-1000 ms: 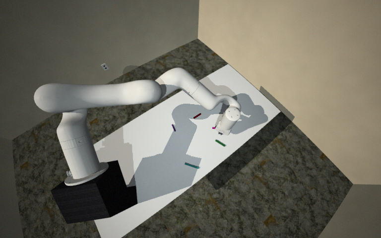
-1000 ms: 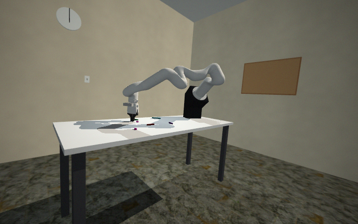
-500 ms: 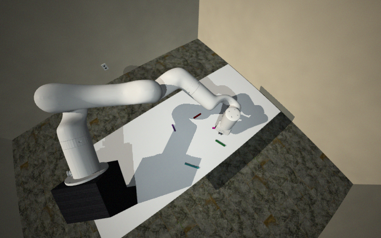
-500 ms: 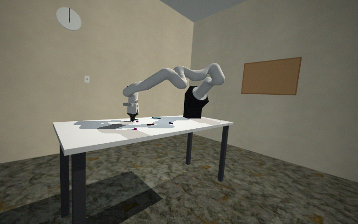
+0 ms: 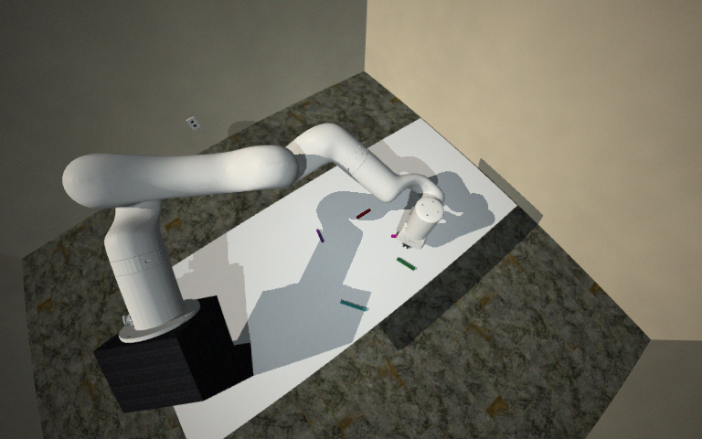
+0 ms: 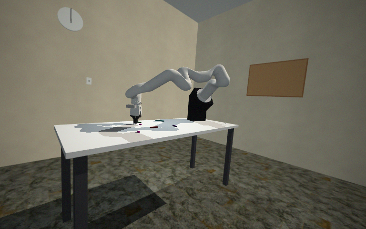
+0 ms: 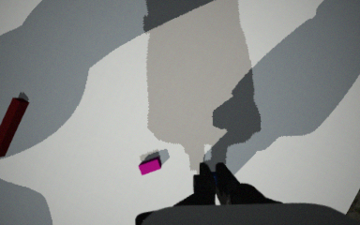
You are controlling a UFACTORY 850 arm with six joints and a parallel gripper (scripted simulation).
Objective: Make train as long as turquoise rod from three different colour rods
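Observation:
My gripper [image 7: 210, 176] is shut on a tiny blue rod [image 7: 216, 177]; only a sliver of blue shows between the dark fingertips. The gripper [image 5: 409, 246] is just above the white table, toward its far right part. A short magenta rod [image 7: 150, 166] lies flat just left of the fingers and also shows in the top view [image 5: 394, 236]. The green rod [image 5: 406, 263] lies a little nearer the table's front edge. The red rod [image 5: 363, 213] and purple rod [image 5: 320, 235] lie further left. The turquoise rod [image 5: 354, 305] lies alone near the front edge.
The arm's black base block [image 5: 170, 357] stands at the table's left end. A second small magenta piece [image 6: 138, 131] shows on the table in the exterior view. The walls are close behind the table's far end.

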